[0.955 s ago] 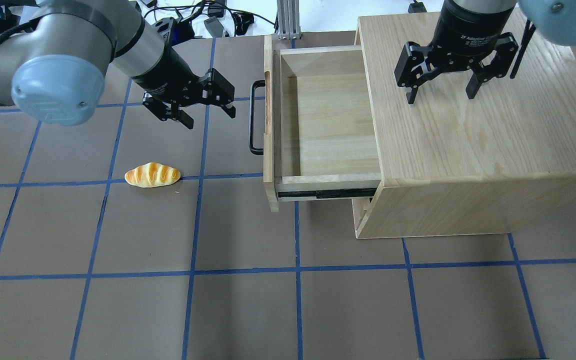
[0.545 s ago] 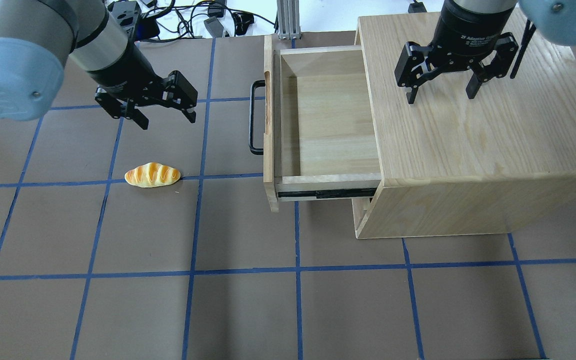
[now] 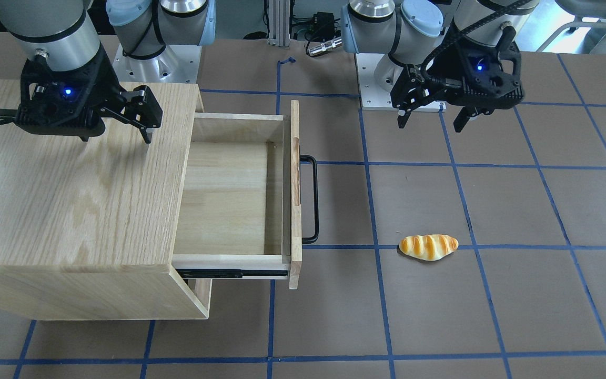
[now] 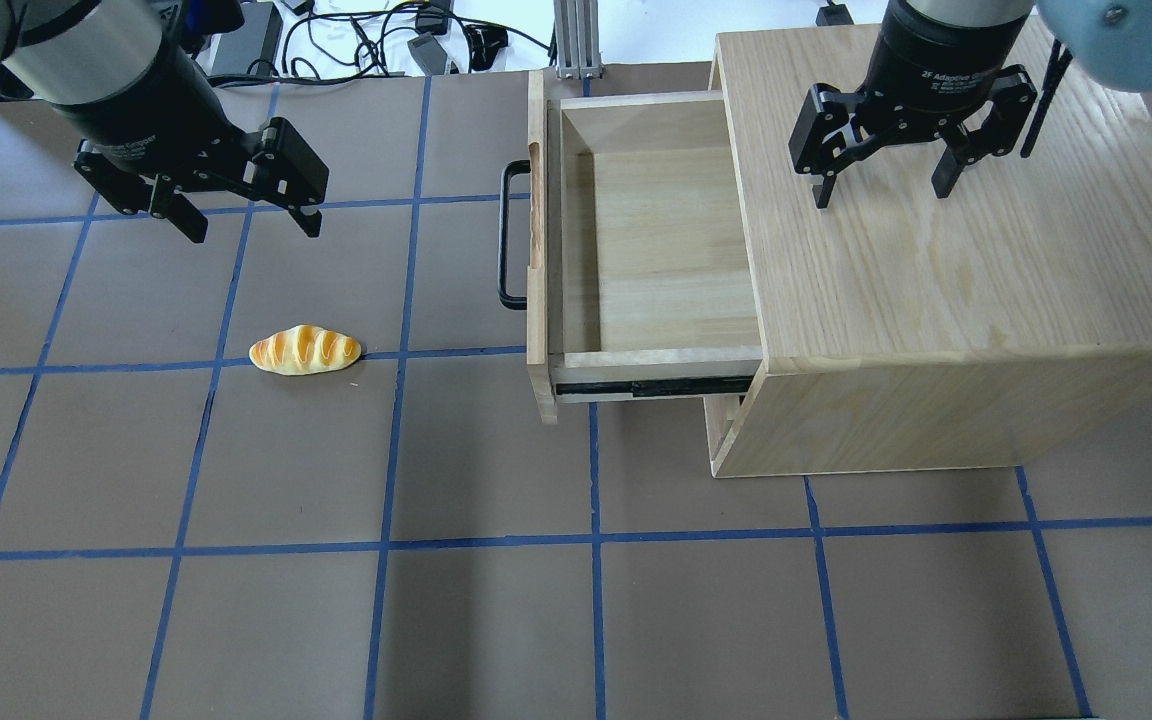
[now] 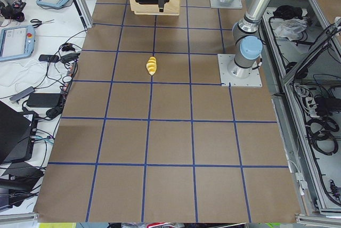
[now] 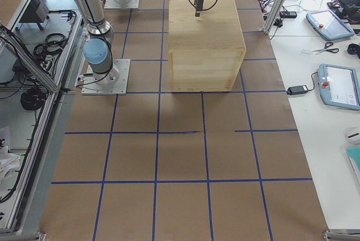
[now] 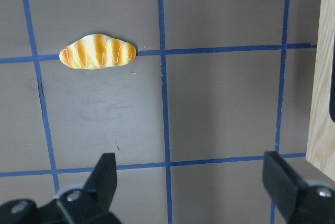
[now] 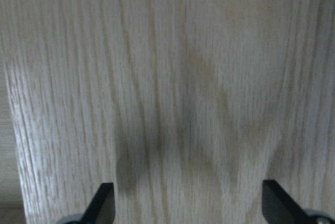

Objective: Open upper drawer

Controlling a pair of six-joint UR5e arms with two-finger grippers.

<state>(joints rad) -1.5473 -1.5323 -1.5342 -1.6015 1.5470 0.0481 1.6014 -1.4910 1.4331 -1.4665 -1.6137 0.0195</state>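
Note:
The upper drawer point(image 4: 656, 240) stands pulled far out of the oak cabinet point(image 4: 956, 260), empty inside, with its black bar handle point(image 4: 504, 235) facing left. It also shows in the front view point(image 3: 229, 195). My left gripper point(image 4: 248, 222) is open and empty, above the table well left of the handle; it also shows in the front view point(image 3: 432, 122) and the left wrist view point(image 7: 191, 182). My right gripper point(image 4: 881, 192) is open and empty just above the cabinet top, as in the front view point(image 3: 116, 134).
A toy bread roll point(image 4: 305, 350) lies on the brown mat point(image 4: 496, 600) left of the drawer, below my left gripper. Cables and boxes lie beyond the table's far edge point(image 4: 376, 40). The cabinet fills the right side.
My left gripper has moved leftward, away from the drawer handle, staying open. The drawer, roll and right gripper have not moved.

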